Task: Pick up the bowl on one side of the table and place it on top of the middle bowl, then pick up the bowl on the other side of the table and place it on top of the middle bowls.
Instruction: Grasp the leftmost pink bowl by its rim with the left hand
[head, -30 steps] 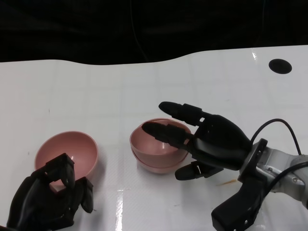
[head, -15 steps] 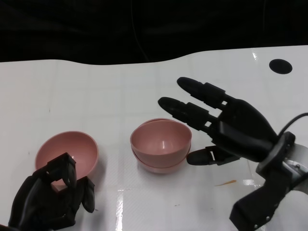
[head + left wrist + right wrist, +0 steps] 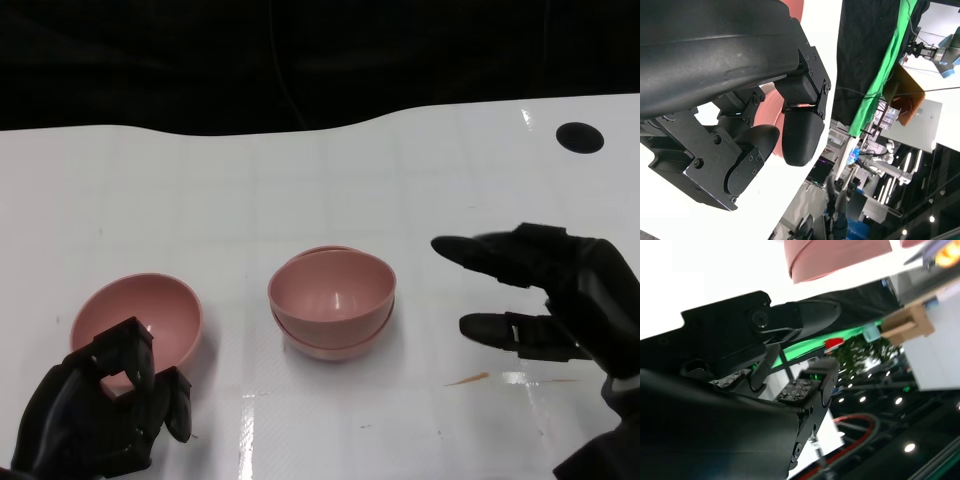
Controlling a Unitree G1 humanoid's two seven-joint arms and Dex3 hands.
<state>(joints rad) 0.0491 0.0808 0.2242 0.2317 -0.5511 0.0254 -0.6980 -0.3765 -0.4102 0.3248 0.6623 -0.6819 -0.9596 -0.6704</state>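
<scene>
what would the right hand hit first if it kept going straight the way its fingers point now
Perhaps nothing on the table: the right hand is open, fingers aimed somewhat upward. It is raised off the table, but its exact height is unclear, so it may pass above the stacked pink bowls in the middle.

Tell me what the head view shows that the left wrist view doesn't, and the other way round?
Of the two, only the head view shows the whole white table. The left wrist view instead shows a green cloth and room clutter beyond the table. Both show the left hand, fingers curled, the pink side bowl beside it, the stacked middle bowls, and the right hand.
</scene>
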